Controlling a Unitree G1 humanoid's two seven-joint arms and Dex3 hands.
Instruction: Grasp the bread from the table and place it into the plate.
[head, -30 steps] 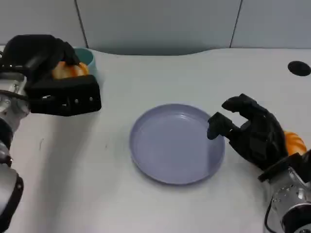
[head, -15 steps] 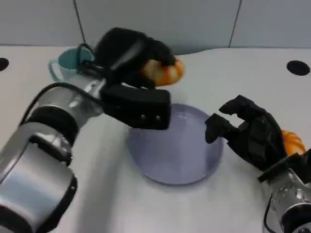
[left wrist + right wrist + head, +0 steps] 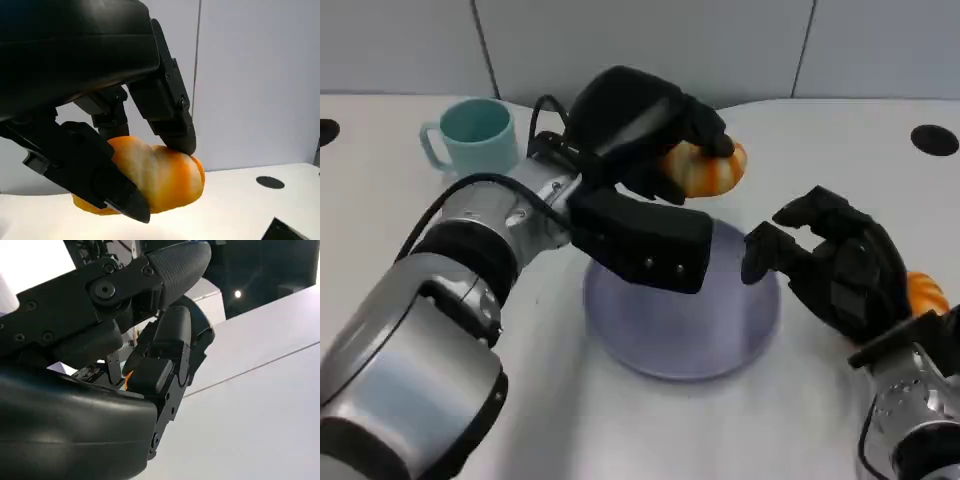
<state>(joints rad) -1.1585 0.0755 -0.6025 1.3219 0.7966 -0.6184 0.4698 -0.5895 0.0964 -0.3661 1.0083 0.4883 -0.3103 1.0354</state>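
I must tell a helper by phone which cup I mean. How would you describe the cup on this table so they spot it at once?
Start at the round lilac plate in the middle of the white table, then look toward the far left corner. There stands the cup, upright, clear of the left hand holding the bread. It is the one pale teal thing, with a handle on its left.

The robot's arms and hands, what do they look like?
Both forearms are silver metal with black ring joints. The left hand and right hand are black and many-fingered, with boxy shells dotted with small screws. A black cable loops along the left wrist.
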